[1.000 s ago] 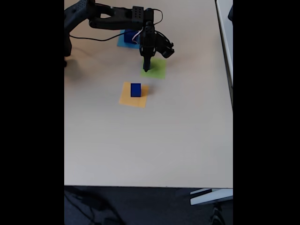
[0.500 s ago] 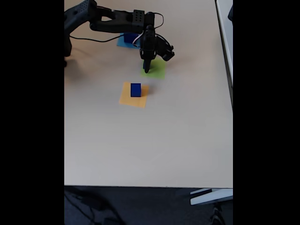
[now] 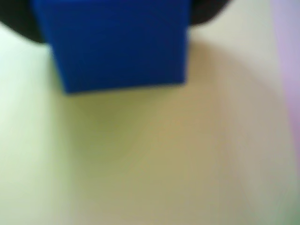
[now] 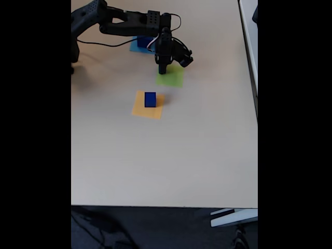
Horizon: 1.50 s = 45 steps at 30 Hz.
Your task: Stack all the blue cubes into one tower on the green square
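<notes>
From the fixed view I have the arm reaching in from the upper left of the frame, with the gripper pointing down over the top edge of the green square, which lies a little above the middle of the table. I cannot tell from that view how far the claw is open or whether it has anything between its fingers. In the wrist view a large blue cube sits blurred at the top of the frame, with dark shapes showing behind its upper corners, and the pale surface below it is too soft to read; whether that cube is gripped I cannot tell. In the fixed view, a small blue cube stands on the orange-yellow square, below and to the left of the green one and well apart from the gripper. Another blue cube sits on the light-blue square near the top of the frame, partly behind the arm. I see no cube on the visible part of the green square
</notes>
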Motion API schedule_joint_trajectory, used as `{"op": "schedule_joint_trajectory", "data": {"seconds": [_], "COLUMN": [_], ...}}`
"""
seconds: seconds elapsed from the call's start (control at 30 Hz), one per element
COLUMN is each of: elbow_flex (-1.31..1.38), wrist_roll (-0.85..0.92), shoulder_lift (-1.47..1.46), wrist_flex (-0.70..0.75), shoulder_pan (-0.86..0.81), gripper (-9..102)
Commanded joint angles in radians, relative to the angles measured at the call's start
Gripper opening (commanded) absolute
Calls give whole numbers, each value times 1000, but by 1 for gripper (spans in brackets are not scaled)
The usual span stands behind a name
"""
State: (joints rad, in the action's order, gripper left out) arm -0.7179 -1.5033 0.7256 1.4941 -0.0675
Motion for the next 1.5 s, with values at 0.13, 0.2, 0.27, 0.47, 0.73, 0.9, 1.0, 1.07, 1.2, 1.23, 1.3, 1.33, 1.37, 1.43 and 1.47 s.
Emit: {"op": "schedule_joint_trajectory", "data": {"seconds": [0.13,0.2,0.27,0.47,0.73,0.9,1.0,1.07,1.2,1.23,1.3,1.33,1.37,1.43,1.47], "elbow_flex": [51,49,49,49,41,17,9,3,-43,-55,-72,-74,-75,-77,-77], "wrist_roll": [-2,2,3,6,48,66,57,60,67,78,103,118,137,176,192], "shoulder_lift": [48,55,64,103,137,192,236,264,330,342,360,364,367,367,365], "wrist_flex": [8,11,23,57,54,48,78,100,130,130,130,132,132,124,123], "shoulder_pan": [-8,-8,-9,-14,-34,-43,-43,-55,-83,-92,-117,-130,-147,-181,-196], "gripper": [5,5,5,5,5,5,5,5,5,5,5,5,5,4,4]}}
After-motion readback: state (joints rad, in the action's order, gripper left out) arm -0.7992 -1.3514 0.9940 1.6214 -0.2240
